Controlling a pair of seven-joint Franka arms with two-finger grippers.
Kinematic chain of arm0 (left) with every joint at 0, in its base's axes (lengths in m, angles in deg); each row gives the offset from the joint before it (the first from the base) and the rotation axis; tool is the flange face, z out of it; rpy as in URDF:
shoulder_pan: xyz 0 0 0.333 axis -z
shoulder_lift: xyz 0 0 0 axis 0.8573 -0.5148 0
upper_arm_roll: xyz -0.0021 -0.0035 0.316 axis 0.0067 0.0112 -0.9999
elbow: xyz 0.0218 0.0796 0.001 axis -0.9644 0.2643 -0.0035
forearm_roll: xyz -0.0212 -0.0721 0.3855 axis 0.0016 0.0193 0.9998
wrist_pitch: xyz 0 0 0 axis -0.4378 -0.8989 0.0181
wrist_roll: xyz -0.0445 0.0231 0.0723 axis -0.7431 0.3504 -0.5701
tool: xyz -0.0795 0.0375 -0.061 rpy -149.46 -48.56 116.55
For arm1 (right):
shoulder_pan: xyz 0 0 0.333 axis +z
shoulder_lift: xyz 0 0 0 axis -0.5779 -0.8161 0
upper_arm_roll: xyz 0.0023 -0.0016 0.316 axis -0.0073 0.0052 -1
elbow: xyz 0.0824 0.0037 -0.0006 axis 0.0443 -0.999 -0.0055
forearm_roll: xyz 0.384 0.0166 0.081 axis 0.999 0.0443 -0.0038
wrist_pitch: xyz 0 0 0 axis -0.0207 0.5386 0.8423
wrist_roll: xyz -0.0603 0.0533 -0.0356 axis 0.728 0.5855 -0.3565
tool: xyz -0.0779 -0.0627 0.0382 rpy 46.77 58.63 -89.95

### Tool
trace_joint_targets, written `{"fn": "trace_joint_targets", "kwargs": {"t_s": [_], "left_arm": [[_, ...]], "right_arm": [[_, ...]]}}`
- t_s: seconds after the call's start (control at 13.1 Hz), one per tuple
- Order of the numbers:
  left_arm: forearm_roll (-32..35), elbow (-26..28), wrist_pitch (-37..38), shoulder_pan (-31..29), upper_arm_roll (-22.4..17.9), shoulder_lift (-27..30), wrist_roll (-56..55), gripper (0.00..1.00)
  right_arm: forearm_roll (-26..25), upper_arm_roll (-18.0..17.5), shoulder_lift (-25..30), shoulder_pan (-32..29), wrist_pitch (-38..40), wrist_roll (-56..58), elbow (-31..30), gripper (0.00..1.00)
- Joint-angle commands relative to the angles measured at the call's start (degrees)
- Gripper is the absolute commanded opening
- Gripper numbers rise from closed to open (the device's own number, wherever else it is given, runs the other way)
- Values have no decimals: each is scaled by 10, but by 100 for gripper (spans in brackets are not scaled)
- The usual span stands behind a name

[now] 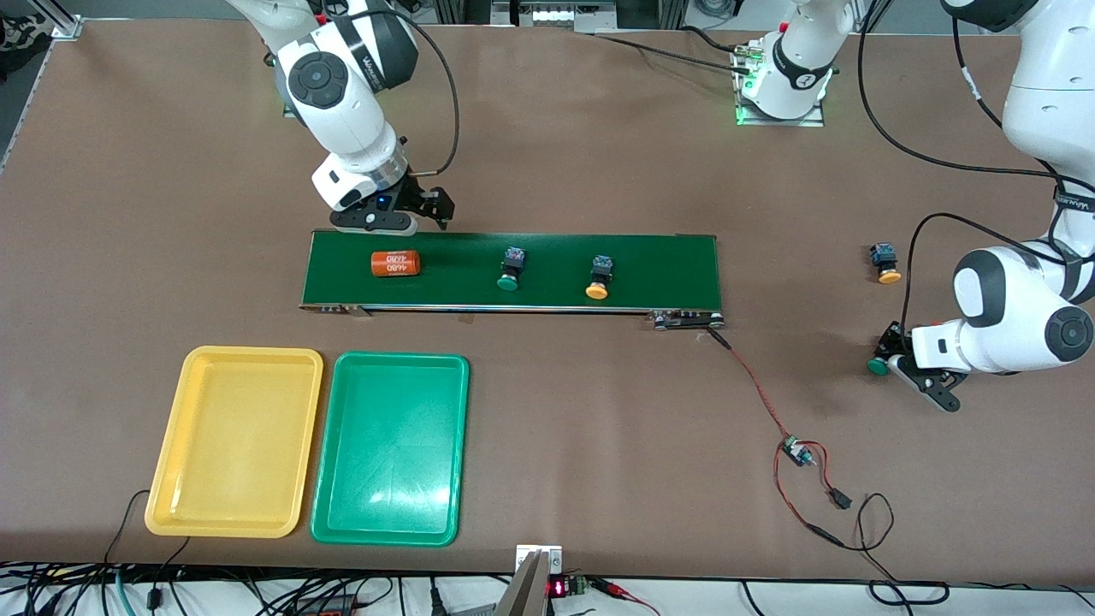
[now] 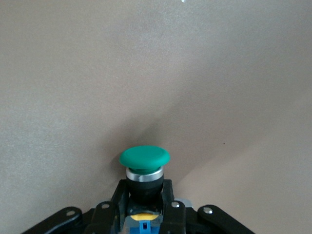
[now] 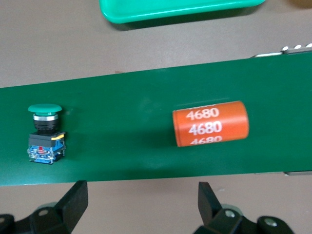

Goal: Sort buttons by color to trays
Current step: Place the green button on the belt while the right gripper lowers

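Button (image 2: 145, 165) body hidden by gripper (image 2: 145, 202).

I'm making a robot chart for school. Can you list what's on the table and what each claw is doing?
belt: holds orange cylinder, green button, yellow button
loose yellow button: on table, toward left arm's end
yellow tray: nothing in it, beside green tray
left gripper: shut on second green button
right gripper: open, by the belt's edge near the cylinder, holding nothing
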Motion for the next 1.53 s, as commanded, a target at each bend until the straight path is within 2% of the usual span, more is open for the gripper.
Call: {"fn": "trace_joint_targets", "kwargs": {"t_s": [0.0,0.15,0.31,0.46,0.53,0.61,0.84,0.99,1.22,1.45], "left_arm": [[-6,-5,5,-6,6,7,30,0],[-7,15,9,2,8,40,20,0],[-11,41,50,22,14,87,-12,0],[-29,64,113,59,14,141,-79,0],[-29,73,130,81,14,164,-115,0],[-29,85,143,105,14,188,-160,0],[-32,118,146,182,14,235,-295,0],[-51,124,147,232,14,242,-381,0],[-79,127,143,291,19,236,-494,0],[-80,126,138,315,25,218,-540,0]], "right_arm": [[-6,-2,-22,7,-18,-33,1,100],[-22,-2,-33,8,-18,-41,2,100],[-33,-2,-41,8,-18,-54,4,100],[-40,-2,-49,8,-18,-54,8,100],[-66,-2,-49,8,-17,-54,9,100],[-85,-2,-51,7,-13,-53,9,100],[-101,-1,-51,6,10,-51,17,100],[-143,-1,-56,6,16,-49,30,100],[-142,-1,-72,6,16,-51,54,100],[-146,-1,-94,8,14,-64,72,100]]}}
